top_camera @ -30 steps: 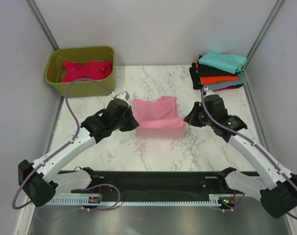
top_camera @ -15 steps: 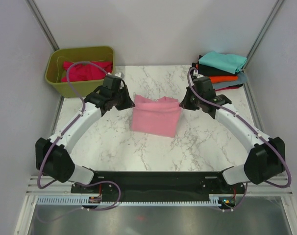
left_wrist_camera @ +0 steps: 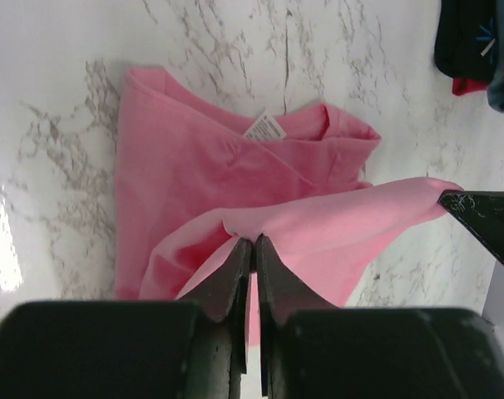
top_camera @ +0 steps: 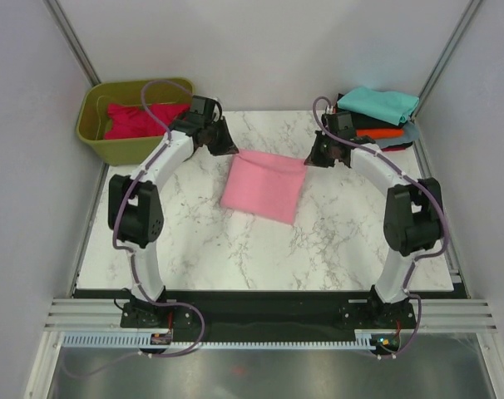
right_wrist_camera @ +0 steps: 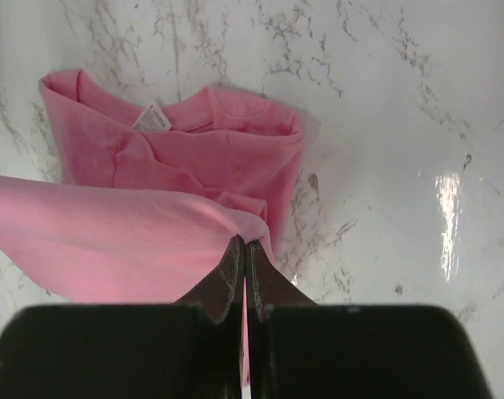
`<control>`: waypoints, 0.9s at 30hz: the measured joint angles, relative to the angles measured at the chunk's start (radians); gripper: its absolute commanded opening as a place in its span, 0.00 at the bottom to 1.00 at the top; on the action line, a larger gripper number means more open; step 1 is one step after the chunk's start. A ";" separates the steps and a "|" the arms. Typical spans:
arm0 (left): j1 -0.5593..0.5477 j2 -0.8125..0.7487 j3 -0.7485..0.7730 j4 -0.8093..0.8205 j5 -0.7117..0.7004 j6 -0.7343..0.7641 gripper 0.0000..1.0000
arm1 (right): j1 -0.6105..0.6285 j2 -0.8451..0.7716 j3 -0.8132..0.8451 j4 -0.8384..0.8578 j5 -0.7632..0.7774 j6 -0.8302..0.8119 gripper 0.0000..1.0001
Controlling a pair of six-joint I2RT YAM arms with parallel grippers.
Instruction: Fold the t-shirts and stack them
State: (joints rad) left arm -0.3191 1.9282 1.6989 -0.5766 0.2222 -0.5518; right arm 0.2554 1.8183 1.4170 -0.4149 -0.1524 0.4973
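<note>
The light pink t-shirt (top_camera: 264,184) lies mid-table, its lower half lifted and drawn over the collar end toward the back. My left gripper (top_camera: 228,150) is shut on the fold's far left corner; the left wrist view shows it pinching pink cloth (left_wrist_camera: 252,239). My right gripper (top_camera: 312,158) is shut on the far right corner, also seen in the right wrist view (right_wrist_camera: 243,241). The collar with its white label (right_wrist_camera: 155,119) lies under the raised flap. A crimson t-shirt (top_camera: 140,117) sits in the tub. Folded teal (top_camera: 378,102), black and orange (top_camera: 377,131) shirts are stacked at back right.
The olive-green plastic tub (top_camera: 127,148) stands at the back left corner, close to my left arm. The folded stack sits just behind my right wrist. Grey walls close in both sides and the back of the marble table (top_camera: 202,241).
Both grippers have carried the pink shirt's edge from the near side toward the back, folding it over itself. Both arms now stretch far out over the table.
</note>
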 measured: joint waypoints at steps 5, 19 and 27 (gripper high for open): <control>0.051 0.246 0.198 -0.001 0.066 0.012 0.45 | -0.041 0.186 0.117 0.012 -0.042 0.011 0.60; 0.121 0.403 0.477 -0.098 0.179 0.023 0.64 | -0.115 0.141 0.040 0.198 -0.187 -0.029 0.89; 0.096 0.240 0.341 -0.066 0.181 0.092 0.62 | -0.133 0.080 -0.262 0.397 -0.320 0.041 0.88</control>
State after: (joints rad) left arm -0.2234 2.1681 2.0403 -0.6430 0.4030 -0.4599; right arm 0.1223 1.8988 1.1549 -0.0174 -0.4725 0.5385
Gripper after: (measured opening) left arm 0.621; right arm 0.882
